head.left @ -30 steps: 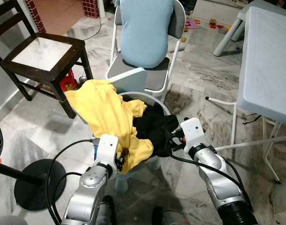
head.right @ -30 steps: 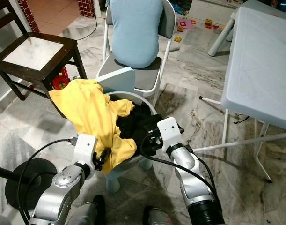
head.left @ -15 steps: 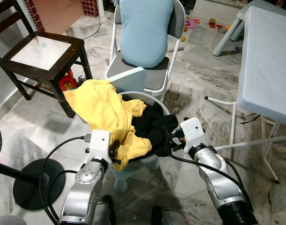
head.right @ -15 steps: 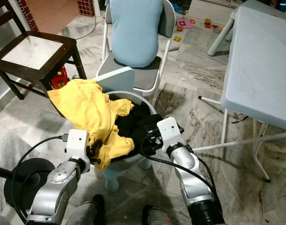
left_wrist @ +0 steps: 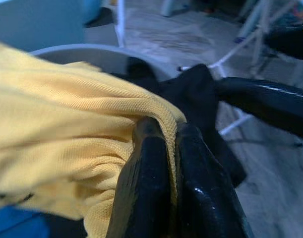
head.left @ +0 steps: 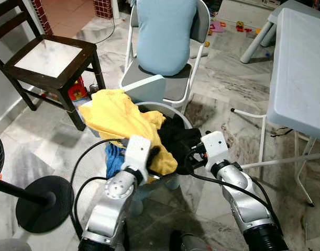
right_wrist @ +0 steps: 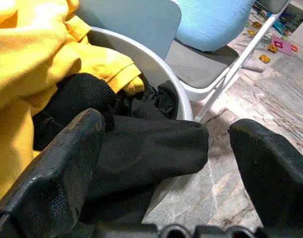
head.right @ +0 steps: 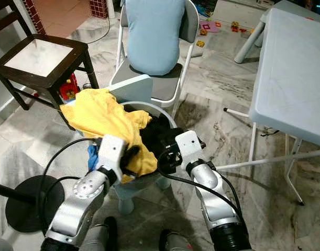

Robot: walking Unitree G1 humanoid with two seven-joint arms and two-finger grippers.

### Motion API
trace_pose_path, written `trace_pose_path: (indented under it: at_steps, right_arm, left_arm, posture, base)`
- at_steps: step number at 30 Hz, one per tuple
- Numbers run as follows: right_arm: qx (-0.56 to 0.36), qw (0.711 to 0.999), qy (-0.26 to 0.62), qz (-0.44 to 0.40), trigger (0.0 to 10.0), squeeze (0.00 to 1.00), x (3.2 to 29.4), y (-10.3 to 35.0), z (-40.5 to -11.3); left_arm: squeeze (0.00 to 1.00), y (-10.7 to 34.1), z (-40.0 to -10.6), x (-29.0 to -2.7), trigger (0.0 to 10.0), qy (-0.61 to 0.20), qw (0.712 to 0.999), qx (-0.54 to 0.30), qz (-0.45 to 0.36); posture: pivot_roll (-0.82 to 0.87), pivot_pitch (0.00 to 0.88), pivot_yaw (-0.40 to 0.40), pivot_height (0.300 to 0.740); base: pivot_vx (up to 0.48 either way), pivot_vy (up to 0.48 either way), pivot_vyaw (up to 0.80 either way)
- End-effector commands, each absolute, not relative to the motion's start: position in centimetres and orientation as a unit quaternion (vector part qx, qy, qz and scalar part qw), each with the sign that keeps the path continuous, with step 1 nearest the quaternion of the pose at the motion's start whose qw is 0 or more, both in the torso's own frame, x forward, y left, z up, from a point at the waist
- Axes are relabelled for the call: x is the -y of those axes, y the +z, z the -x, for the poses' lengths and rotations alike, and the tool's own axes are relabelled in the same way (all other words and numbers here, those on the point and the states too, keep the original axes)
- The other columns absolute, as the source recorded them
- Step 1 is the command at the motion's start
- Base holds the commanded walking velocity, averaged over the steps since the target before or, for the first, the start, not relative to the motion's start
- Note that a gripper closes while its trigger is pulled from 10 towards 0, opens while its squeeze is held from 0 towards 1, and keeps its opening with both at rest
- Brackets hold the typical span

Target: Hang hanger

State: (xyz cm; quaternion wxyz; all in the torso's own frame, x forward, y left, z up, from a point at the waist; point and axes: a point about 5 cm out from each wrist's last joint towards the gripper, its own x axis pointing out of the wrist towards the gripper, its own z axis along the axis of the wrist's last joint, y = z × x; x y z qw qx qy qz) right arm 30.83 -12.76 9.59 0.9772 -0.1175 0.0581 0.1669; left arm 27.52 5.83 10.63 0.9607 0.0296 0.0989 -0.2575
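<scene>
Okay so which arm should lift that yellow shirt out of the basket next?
Left, probably. The left hand is already shut on the crumpled yellow knit shirt at the round grey laundry basket's near rim. The right hand is open over the black cloth garment and holds nothing.

A: so what's the left gripper point(left_wrist: 171, 148) on?
B: its jaws are pinched tight on a fold of the yellow shirt point(left_wrist: 57, 129) — black garment point(left_wrist: 201, 96) just past it, both spilling over the grey basket rim point(left_wrist: 91, 52).
A: anything under it?
B: a bit of blue cloth point(left_wrist: 15, 225).
</scene>
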Motion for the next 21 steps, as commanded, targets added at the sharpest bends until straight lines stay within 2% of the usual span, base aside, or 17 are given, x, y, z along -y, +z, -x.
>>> trace_pose_path:
  at_steps: [1, 5, 7, 10, 21]
  right_arm:
    - [-0.057, 0.977, 0.168, 0.120, 10.0, 0.00, 12.8, 9.7, -30.8]
    - [-0.057, 0.977, 0.168, 0.119, 10.0, 0.00, 12.7, 9.7, -30.8]
    - [-0.056, 0.977, 0.170, 0.119, 10.0, 0.00, 12.6, 9.7, -30.8]
    - [-0.056, 0.977, 0.170, 0.119, 10.0, 0.00, 12.5, 9.7, -30.9]
    - [-0.058, 0.977, 0.169, 0.119, 10.0, 0.00, 12.6, 9.6, -30.7]
  left_arm:
    - [0.00, 10.3, -27.1, -4.3, 0.0, -0.300, 0.947, -0.104, -0.042]
    - [0.00, 10.1, -26.9, -3.1, 0.0, -0.346, 0.929, -0.106, -0.075]
    - [0.00, 9.8, -26.5, -2.0, 0.0, -0.390, 0.909, -0.102, -0.109]
    - [0.00, 9.7, -26.4, -1.6, 0.0, -0.405, 0.901, -0.101, -0.121]
    - [0.00, 9.6, -26.5, -2.0, 0.0, -0.394, 0.905, -0.098, -0.125]
  posture:
    - [0.02, 0.215, -0.104, 0.740]
    - [0.02, 0.215, -0.104, 0.740]
    - [0.02, 0.211, -0.106, 0.740]
    - [0.02, 0.211, -0.106, 0.740]
    - [0.02, 0.215, -0.104, 0.740]
  base:
    - [0.000, 0.000, 0.00]
    - [0.000, 0.000, 0.00]
    - [0.000, 0.000, 0.00]
    - [0.000, 0.000, 0.00]
    - [0.000, 0.000, 0.00]
